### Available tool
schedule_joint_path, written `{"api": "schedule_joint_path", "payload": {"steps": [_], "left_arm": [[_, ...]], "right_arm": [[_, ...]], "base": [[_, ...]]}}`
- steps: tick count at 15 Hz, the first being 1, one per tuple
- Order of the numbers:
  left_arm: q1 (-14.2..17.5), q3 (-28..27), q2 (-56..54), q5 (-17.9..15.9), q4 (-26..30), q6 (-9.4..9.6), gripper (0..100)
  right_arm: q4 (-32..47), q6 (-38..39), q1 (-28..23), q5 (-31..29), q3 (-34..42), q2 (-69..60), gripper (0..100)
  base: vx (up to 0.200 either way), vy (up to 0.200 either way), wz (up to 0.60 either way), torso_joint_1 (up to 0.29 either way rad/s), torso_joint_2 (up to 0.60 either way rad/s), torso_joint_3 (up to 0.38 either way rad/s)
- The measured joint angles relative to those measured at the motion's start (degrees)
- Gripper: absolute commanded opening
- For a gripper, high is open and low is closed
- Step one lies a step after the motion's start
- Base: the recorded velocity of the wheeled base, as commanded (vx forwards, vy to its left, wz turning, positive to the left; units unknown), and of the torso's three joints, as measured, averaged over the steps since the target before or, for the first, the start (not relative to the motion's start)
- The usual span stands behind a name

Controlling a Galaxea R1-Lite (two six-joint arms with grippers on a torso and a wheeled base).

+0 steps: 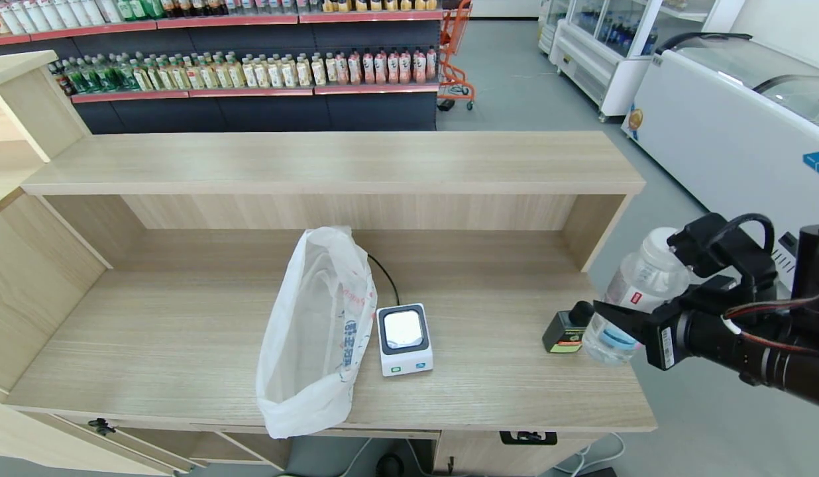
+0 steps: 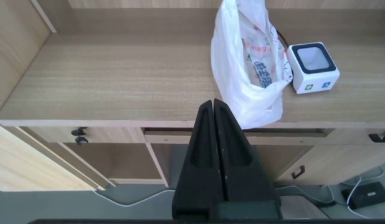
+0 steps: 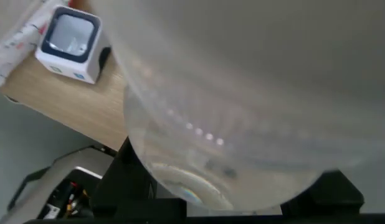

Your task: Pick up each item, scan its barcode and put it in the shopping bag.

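My right gripper (image 1: pixel 651 295) is shut on a clear plastic water bottle (image 1: pixel 641 275), held tilted in the air just off the counter's right edge. Up close, the bottle (image 3: pixel 242 93) is a pale blur across the right wrist view. A small dark bottle (image 1: pixel 566 329) with a green and red label stands on the counter beside it. The white barcode scanner (image 1: pixel 403 338) (image 2: pixel 313 66) (image 3: pixel 68 43) sits mid-counter. Left of it the white shopping bag (image 1: pixel 320 331) (image 2: pixel 248 62) lies with its mouth open. My left gripper (image 2: pixel 213 109) is shut and empty, high in front of the counter's front edge.
The wooden counter (image 1: pixel 184 331) has side walls and a raised top shelf (image 1: pixel 330 162) behind. A black cable (image 1: pixel 386 275) runs back from the scanner. Drawers (image 2: pixel 111 134) sit under the front edge. Bare counter lies left of the bag.
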Motion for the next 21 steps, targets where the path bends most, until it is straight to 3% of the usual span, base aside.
{"api": "schedule_joint_path", "payload": {"steps": [4, 10, 21], "left_arm": [[0.0, 0.0, 0.0, 0.0, 0.0, 0.00, 0], [0.0, 0.0, 0.0, 0.0, 0.0, 0.00, 0], [0.0, 0.0, 0.0, 0.0, 0.0, 0.00, 0]], "right_arm": [[-3.1, -7.1, -4.5, 0.1, 2.6, 1.0, 0], [-7.7, -13.7, -4.6, 0.3, 3.3, 3.1, 0], [-12.2, -15.2, -3.0, 5.1, 1.0, 7.0, 0]], "base": [[0.000, 0.000, 0.00, 0.000, 0.00, 0.000], [0.000, 0.000, 0.00, 0.000, 0.00, 0.000], [0.000, 0.200, 0.00, 0.003, 0.00, 0.002]]}}
